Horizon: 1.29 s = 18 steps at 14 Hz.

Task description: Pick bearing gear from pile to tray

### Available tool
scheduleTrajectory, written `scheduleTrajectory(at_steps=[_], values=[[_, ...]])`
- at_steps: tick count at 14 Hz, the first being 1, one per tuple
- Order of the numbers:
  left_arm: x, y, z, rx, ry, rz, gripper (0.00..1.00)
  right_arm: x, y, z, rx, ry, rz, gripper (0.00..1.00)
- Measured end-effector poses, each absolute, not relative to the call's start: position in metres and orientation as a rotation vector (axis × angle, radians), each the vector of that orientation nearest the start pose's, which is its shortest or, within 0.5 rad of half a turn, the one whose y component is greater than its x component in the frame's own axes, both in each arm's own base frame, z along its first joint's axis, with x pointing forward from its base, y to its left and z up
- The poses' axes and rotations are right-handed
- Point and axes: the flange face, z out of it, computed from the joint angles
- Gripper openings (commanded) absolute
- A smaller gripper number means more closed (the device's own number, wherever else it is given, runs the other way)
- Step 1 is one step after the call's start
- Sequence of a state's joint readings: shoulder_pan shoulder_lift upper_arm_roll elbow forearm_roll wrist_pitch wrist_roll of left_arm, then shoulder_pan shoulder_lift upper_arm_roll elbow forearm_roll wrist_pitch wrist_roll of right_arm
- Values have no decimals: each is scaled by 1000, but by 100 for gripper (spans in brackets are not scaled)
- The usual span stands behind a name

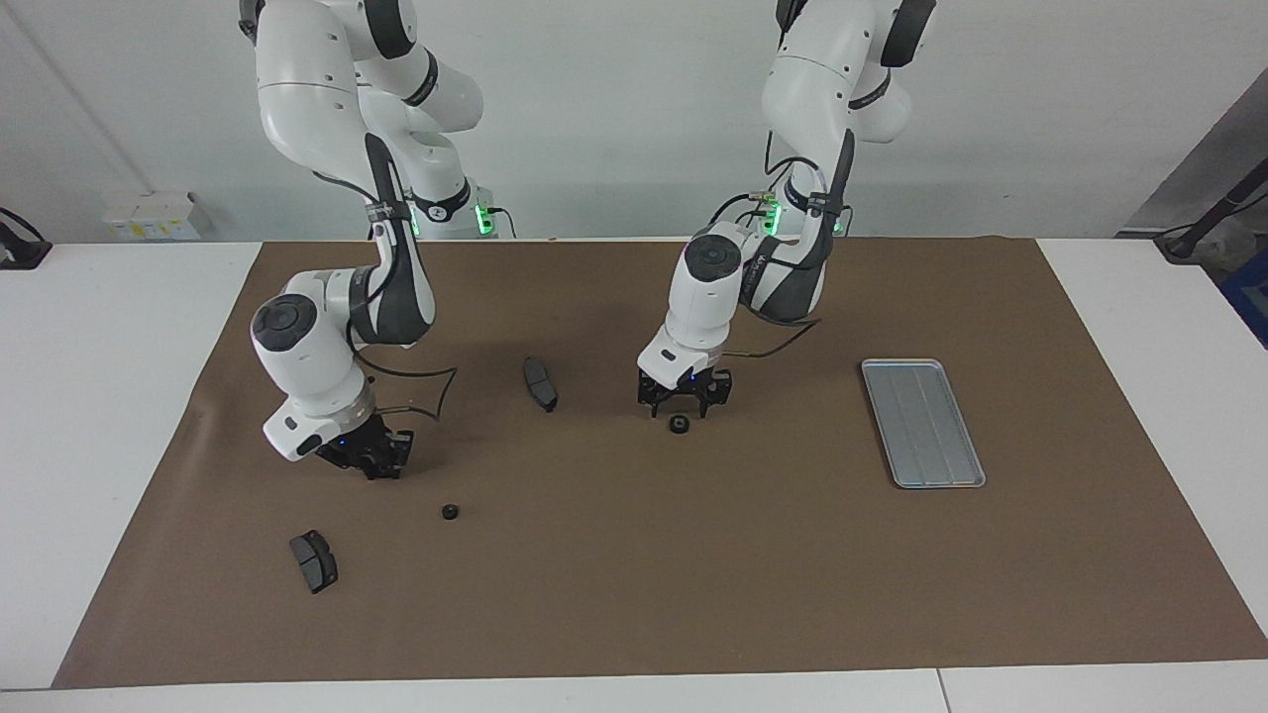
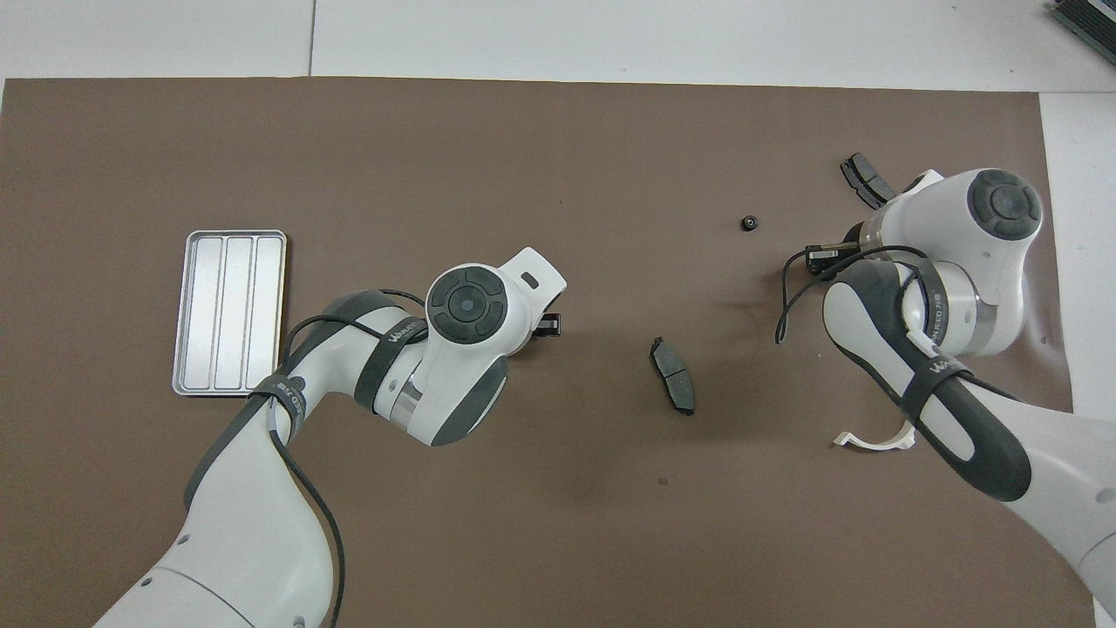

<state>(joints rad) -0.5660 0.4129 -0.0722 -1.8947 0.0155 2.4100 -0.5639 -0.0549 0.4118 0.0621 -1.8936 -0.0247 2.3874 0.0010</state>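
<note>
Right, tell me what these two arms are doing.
Two arms are picking small parts off a mat. The left gripper hangs with jaws open over a black round piece. The right gripper is down low at the mat toward the right arm's end; it has a part in its jaws. The tray holds nothing yet.

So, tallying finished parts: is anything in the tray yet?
No, the ridged metal tray lies bare, with no part inside its rim.
</note>
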Motion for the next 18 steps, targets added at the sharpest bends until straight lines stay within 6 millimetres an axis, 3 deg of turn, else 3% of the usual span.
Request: scheduleTrajectory(at_steps=[9, 11, 18], values=[[517, -380, 295, -3210, 156, -133, 43, 655, 85, 334, -3092, 99, -256, 0], [519, -379, 296, -3204, 171, -141, 39, 659, 88, 339, -3084, 98, -289, 0], [521, -378, 296, -3194, 187, -153, 2, 668, 103, 339, -3056, 81, -389, 0]])
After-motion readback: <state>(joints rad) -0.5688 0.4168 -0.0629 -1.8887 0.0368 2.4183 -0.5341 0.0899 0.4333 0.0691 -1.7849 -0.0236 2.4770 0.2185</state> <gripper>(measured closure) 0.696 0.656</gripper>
